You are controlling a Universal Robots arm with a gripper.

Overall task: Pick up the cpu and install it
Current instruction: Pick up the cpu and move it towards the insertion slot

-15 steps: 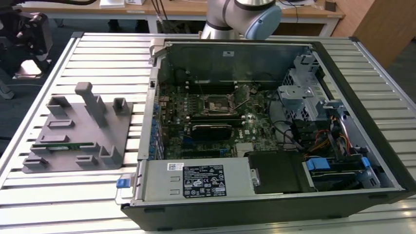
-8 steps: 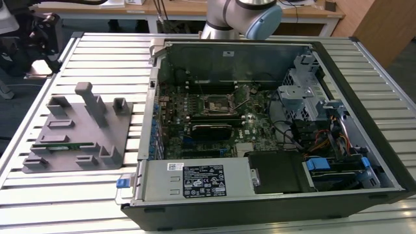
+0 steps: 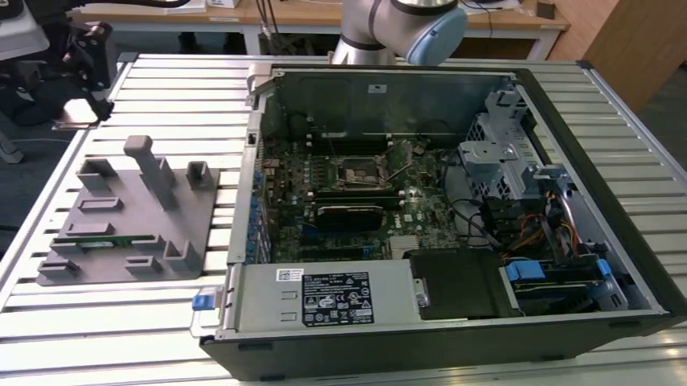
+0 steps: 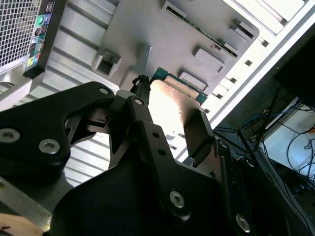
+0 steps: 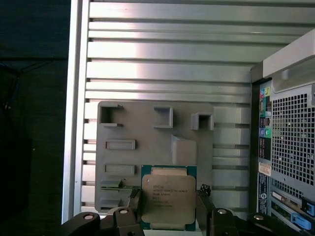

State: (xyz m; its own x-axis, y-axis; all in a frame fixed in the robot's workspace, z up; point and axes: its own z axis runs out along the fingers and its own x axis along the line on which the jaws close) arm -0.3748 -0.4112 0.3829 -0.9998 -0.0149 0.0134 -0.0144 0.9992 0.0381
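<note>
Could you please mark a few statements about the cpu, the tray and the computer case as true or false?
1. The pincer grips the cpu between its fingers. True.
2. The cpu is seated on the motherboard. False: the pincer holds it, well to the exterior view's left of the computer case.
3. A green memory stick lies on the grey tray. True.
4. The computer case is closed. False: its side is open, with the motherboard in plain sight.
</note>
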